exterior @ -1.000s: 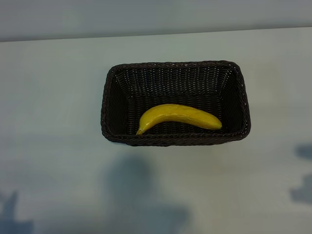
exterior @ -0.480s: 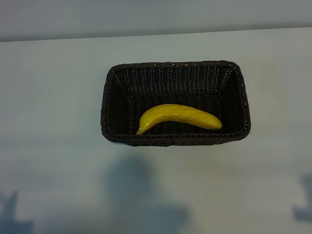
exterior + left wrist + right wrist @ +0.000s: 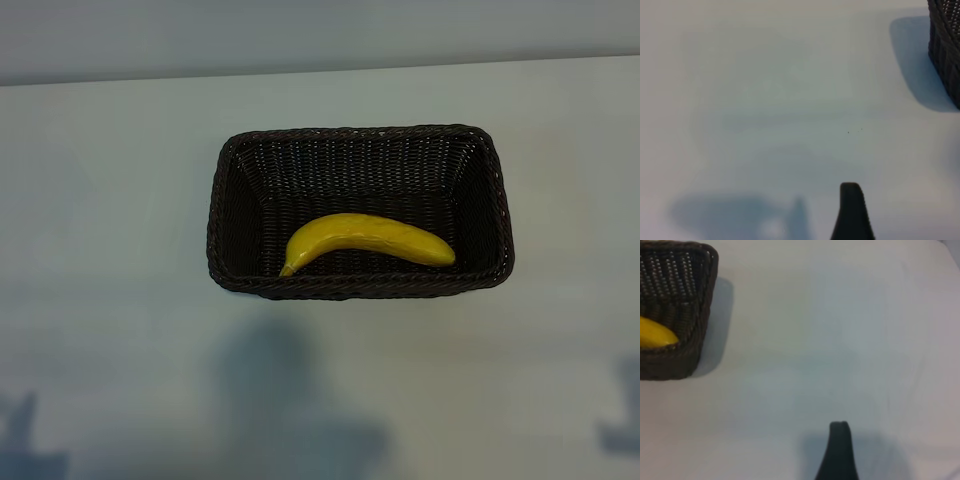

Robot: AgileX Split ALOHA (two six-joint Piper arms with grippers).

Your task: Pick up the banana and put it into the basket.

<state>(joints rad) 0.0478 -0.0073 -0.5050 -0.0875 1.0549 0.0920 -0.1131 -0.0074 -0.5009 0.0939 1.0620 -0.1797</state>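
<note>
The banana (image 3: 368, 241) lay inside the basket (image 3: 360, 285), along its near wall, and neither had shifted over the last second. What changed was at the exterior view's right edge: the dark shadow there shrank and slid lower, which suggested the right arm was pulling back. In the wrist views, only 1 fingertip of the left gripper (image 3: 851, 212) and 1 of the right gripper (image 3: 838, 452) showed, each over bare bench (image 3: 110, 220) beside the basket; both stood apart and held nothing. Judged from this, the placement was done and the arms were parked.
</note>
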